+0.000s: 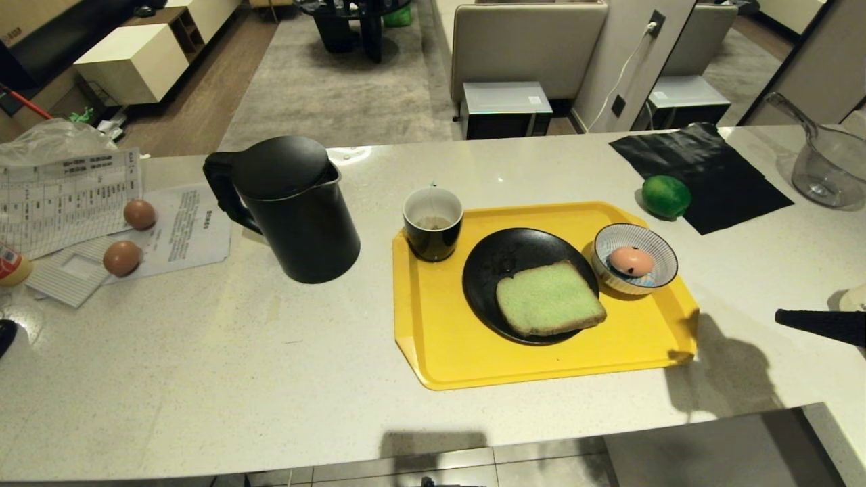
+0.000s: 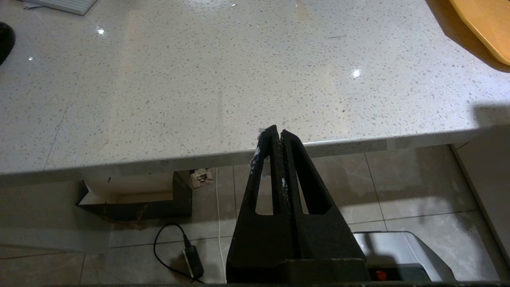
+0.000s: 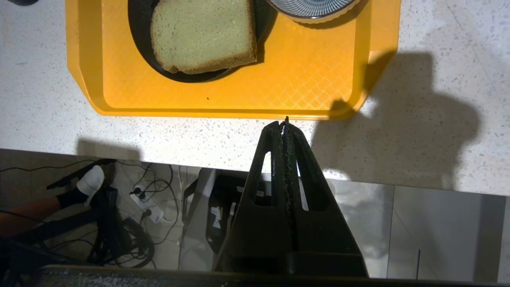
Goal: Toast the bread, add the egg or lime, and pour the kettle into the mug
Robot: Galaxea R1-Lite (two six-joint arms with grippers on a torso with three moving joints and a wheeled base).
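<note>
The bread (image 1: 549,298) lies on a black plate (image 1: 492,267) on the yellow tray (image 1: 446,338); it shows too in the right wrist view as bread (image 3: 203,34). An egg (image 1: 630,261) sits in the striped bowl (image 1: 659,257). The lime (image 1: 666,195) rests right of the tray beside a black cloth. The black kettle (image 1: 291,206) stands left of the tray, the mug (image 1: 433,231) at the tray's back left corner. My right gripper (image 3: 285,124) is shut and empty, just off the tray's near right edge; it shows at the right edge as gripper (image 1: 781,316). My left gripper (image 2: 277,130) is shut, empty, over the counter's front edge.
Two brown eggs (image 1: 139,214) (image 1: 122,258) lie on papers (image 1: 67,196) at the far left. A glass jug (image 1: 829,169) stands at the back right. The black cloth (image 1: 703,169) lies behind the lime. The counter's front edge (image 2: 358,141) drops to a tiled floor.
</note>
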